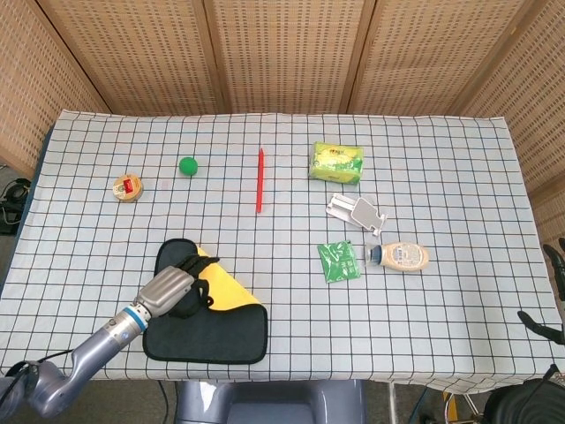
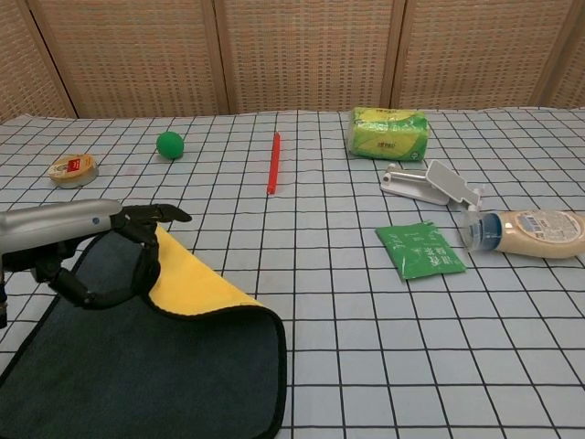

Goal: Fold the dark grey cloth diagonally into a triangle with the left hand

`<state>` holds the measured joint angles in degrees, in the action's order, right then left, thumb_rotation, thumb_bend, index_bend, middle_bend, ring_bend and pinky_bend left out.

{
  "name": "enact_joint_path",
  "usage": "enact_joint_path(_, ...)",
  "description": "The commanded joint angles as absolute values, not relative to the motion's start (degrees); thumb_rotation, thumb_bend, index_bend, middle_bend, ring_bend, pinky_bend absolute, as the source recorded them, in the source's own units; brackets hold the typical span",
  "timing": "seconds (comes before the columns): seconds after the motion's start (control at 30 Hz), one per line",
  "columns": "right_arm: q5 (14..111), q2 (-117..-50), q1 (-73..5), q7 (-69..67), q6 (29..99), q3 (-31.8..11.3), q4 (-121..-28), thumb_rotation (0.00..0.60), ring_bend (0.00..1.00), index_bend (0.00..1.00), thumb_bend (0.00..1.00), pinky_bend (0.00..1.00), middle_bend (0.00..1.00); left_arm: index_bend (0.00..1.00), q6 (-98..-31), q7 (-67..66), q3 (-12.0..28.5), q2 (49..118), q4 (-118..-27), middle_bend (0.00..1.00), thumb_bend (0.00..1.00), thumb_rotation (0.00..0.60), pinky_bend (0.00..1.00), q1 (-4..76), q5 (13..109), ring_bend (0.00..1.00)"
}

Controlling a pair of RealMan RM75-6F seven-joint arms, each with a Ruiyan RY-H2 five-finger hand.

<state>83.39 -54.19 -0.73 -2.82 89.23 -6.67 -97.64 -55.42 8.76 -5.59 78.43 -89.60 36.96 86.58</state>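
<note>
Head view shows your left hand (image 1: 169, 290) pinching the cloth's (image 1: 225, 331) far-right corner, its yellow underside (image 1: 225, 294) turned up, so the near-left corner you must meet lies down and left, along the diagonal, under the forearm.

Both views bright, even light, looks like from above. Shadows soft and short, thin dark edge under cloth (image 1: 207, 320) and red stick (image 1: 259, 179). No strong glare on checked tablecloth (image 1: 424, 159). Head view sharp. Chest view sharp in middle, left hand (image 2: 87, 242) slightly blurred near frame edge.
</note>
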Motion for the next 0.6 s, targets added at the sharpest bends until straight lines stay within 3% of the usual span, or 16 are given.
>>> enact_joint_path(0.03, 83.5, -54.2, -0.7, -2.8, 89.4, -6.6, -97.7, 0.600, 0.00, 0.00, 0.00, 0.00, 0.00, 0.57, -56.8, 9.1, -7.4, 77.4, -89.3, 0.00, 0.47, 0.600, 0.00, 35.4, 88.4, 0.00)
enact_joint_path(0.6, 84.3, -53.7, -0.4, -3.4, 90.0, -6.3, -98.2, 0.600, 0.00, 0.00, 0.00, 0.00, 0.00, 0.57, -61.6, 9.2, -12.6, 75.7, -87.8, 0.00, 0.47, 0.600, 0.00, 29.4, 93.5, 0.00)
